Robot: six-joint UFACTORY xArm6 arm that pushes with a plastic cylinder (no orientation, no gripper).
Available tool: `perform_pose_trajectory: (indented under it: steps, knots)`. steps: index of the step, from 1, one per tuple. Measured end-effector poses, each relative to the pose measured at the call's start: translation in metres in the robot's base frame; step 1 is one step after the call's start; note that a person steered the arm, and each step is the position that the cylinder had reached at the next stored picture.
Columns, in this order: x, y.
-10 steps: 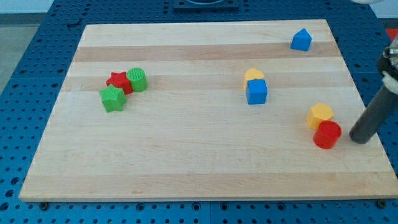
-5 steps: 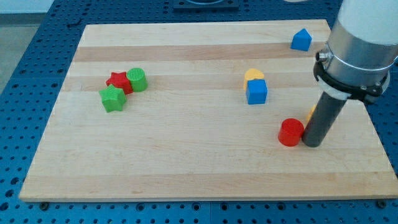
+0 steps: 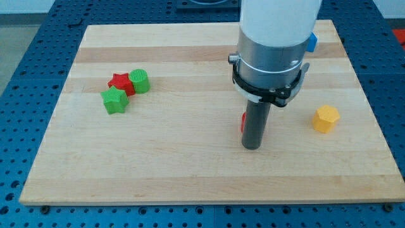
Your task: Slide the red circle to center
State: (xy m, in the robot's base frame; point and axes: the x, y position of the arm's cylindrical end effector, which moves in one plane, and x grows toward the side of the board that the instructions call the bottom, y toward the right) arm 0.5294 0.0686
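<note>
The red circle (image 3: 243, 122) shows only as a thin red sliver at the left edge of the dark rod, near the board's middle, slightly right of it. My tip (image 3: 252, 146) rests on the board right beside it, on its right and lower side, apparently touching. The arm's large body hides most of the red circle and the area above it.
A yellow hexagon block (image 3: 326, 118) lies to the right. A red star (image 3: 120, 83), a green star (image 3: 114, 101) and a green circle (image 3: 140, 80) cluster at the left. A blue block (image 3: 312, 42) peeks out at the top right. The wooden board (image 3: 190, 171) lies on a blue pegboard.
My tip has swept left from the board's right side toward the middle, pushing the red circle along. The yellow hexagon stayed behind. The arm now hides the blue cube and yellow block.
</note>
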Motion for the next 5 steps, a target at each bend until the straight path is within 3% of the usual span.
perform_pose_trajectory:
  steps: [2, 3, 5]
  knots:
    - [-0.01, 0.076]
    - [-0.027, 0.078]
    - [-0.033, 0.026]
